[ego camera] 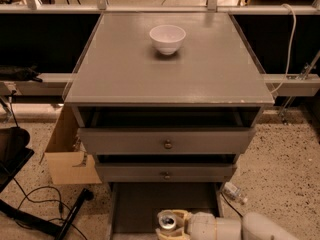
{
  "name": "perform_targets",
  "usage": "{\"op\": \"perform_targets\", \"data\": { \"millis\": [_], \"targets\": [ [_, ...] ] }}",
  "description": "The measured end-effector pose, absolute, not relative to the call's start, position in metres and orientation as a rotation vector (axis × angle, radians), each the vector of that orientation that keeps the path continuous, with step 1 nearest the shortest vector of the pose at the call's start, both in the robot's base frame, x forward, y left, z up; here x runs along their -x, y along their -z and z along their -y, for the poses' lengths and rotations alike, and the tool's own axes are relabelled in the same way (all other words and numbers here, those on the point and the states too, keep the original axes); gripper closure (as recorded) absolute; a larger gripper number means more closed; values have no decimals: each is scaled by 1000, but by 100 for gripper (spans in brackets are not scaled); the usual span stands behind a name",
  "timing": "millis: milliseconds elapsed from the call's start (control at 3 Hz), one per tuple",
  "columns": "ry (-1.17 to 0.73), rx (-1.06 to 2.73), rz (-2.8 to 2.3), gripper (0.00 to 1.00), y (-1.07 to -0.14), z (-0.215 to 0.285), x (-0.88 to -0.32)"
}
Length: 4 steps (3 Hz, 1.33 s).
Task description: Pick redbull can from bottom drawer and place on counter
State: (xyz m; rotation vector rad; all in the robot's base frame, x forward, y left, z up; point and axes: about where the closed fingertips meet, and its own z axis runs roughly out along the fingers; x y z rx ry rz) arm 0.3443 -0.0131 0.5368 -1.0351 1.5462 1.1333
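- The gripper (170, 224), raised above the open bottom drawer (145, 204) below the front edge of the desk (165, 79), has its jaws clenched around the can (167, 219).
- The can likely handles light, slick and easily dented; grip mid-body, gently.

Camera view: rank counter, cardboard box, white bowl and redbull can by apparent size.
Largest to smallest:
counter
cardboard box
white bowl
redbull can
Only the can's top shows, inside the gripper at the bottom edge, over the bottom drawer, so its rank is unsure.
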Motion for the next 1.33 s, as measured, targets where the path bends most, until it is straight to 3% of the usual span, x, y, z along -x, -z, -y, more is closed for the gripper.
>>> {"op": "perform_targets", "data": {
  "millis": [667, 1333],
  "targets": [
    [-1016, 851, -1626, 100, -663, 81, -363],
    [-927, 720, -1687, 100, -674, 108, -387]
  ]
}}
